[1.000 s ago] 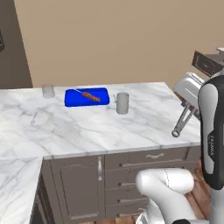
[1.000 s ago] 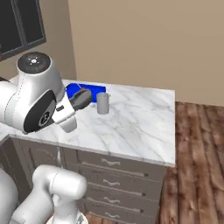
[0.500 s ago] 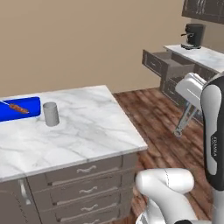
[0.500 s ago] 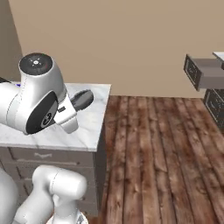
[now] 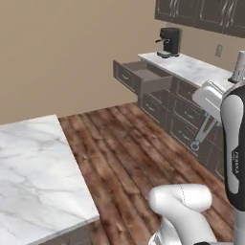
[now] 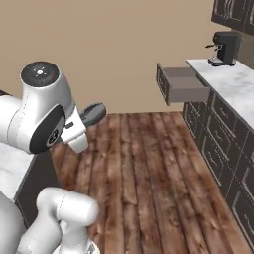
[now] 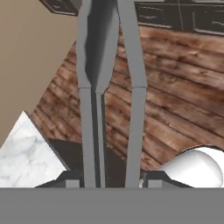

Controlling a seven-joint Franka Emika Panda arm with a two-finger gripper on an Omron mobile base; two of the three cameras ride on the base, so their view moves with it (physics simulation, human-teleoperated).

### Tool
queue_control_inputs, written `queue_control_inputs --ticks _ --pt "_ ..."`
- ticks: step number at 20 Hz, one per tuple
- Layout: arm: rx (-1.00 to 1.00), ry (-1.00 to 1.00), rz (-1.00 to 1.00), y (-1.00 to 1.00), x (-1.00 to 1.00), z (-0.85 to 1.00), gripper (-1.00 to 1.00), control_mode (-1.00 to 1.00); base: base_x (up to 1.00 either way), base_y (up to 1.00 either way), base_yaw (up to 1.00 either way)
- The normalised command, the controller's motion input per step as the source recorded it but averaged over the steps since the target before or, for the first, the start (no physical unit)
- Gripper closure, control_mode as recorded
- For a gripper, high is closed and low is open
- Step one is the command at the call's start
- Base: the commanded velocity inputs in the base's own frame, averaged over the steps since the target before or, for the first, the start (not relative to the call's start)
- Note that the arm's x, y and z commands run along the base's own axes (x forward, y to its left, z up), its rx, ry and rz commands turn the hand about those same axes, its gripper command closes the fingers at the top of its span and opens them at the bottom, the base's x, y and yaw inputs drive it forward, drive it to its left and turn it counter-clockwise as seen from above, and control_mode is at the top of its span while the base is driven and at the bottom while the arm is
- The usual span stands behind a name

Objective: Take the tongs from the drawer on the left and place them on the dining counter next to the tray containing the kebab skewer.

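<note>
1. Hand view: the slim grey metal tongs (image 7: 109,87) run up from between the two dark tips of the claw (image 7: 111,178), which is clamped on their two long arms.
2. Beyond the tongs lies the brown wood plank floor (image 7: 175,109), with a corner of the white grey-veined marble dining counter (image 7: 24,153) at the lower left.
3. Left base view: the tongs (image 5: 203,135) hang slanted below the white hand at the right, their small ring end lowest, in the air over the floor (image 5: 124,143).
4. The marble dining counter (image 5: 33,177) takes up the lower left of that view, well apart from the tongs.
5. The wide shallow grey-brown drawer (image 5: 139,79) stands pulled out from the dark cabinets along the far wall; what lies inside cannot be told.
6. A black coffee machine (image 5: 168,42) stands on the long marble worktop (image 5: 191,67) just behind the drawer.
7. Right base view: the open drawer (image 6: 181,85) juts out at the upper right, with the coffee machine (image 6: 224,47) on the worktop above and beside it.
</note>
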Motion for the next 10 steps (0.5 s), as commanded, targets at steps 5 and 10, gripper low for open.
queue_control_inputs --ticks 5,10 --pt "0.0 0.0 0.0 0.0 0.0 0.0 1.0 1.0 1.0 -0.71 -0.06" --pt "0.0 0.0 0.0 0.0 0.0 0.0 1.0 1.0 1.0 -0.08 0.0"
